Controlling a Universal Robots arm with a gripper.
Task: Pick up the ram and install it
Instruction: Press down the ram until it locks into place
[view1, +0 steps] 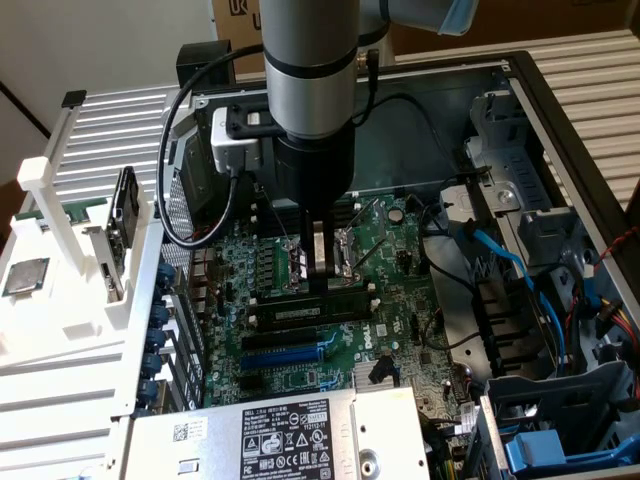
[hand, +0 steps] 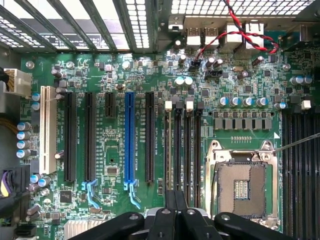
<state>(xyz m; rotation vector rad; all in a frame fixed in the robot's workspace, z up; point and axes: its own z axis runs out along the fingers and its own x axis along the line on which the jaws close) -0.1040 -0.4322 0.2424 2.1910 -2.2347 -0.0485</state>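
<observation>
The ram, a dark-green stick with a white label, stands on edge in a slot of the motherboard inside the open computer case. My gripper hangs straight down over it, shut, with its fingertips at the stick's top edge near its middle. In the wrist view the shut gripper sits over the row of long memory slots, beside the open processor socket. Seen from above, the ram's edge is hard to tell from the slots.
A white rack at the exterior view's left holds a square silver chip and a small card. The power supply lies in front. Blue cables and drive bays fill the case's right side. Expansion slots, one blue, flank the memory slots.
</observation>
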